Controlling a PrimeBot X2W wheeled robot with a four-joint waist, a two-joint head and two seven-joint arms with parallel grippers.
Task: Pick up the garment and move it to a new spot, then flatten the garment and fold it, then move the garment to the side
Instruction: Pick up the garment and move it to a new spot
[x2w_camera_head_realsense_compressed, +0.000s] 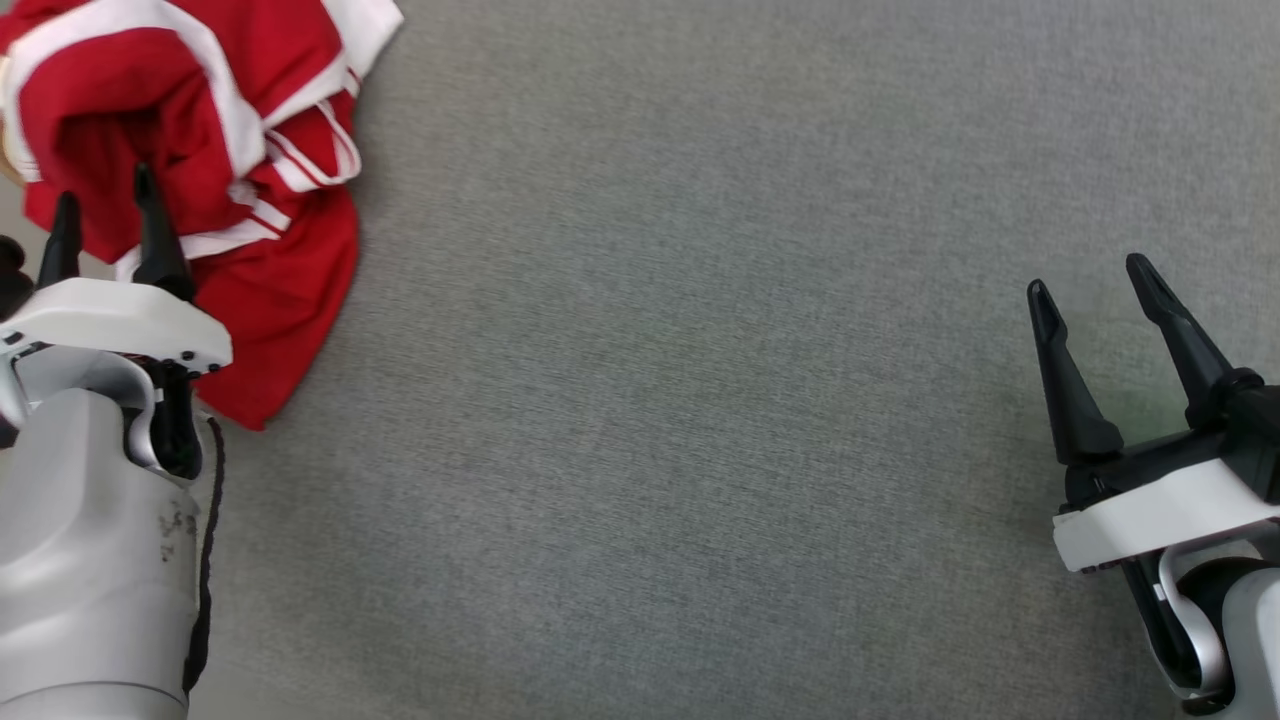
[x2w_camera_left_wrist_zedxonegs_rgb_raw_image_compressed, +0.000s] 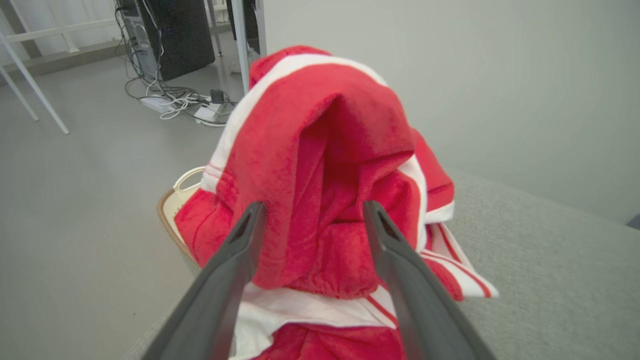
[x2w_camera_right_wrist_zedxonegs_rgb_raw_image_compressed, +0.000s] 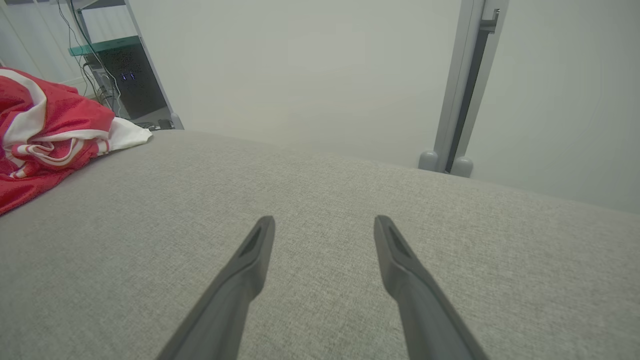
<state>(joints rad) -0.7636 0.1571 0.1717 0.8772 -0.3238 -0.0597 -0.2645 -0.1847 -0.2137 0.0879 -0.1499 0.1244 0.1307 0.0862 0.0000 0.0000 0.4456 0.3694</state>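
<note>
Red-and-white garment (x2w_camera_head_realsense_compressed: 290, 270) lies bunched; judged soft, light, limp, best pinched at its raised upper fold. Left gripper (x2w_camera_head_realsense_compressed: 106, 190) and right gripper (x2w_camera_head_realsense_compressed: 1089, 276) both stand released, empty.

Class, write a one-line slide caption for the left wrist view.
Open left claw faces a crumpled red-and-white garment heaped at the edge of the grey surface.

Crumpled red-and-white garment (x2w_camera_head_realsense_compressed: 200, 140), table's left corner

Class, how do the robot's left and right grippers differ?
The left gripper points at the crumpled red garment; the right gripper points over bare grey surface. The left gripper's fingers point straight up the head view; the right gripper's lean left. Both are open, holding nothing.
</note>
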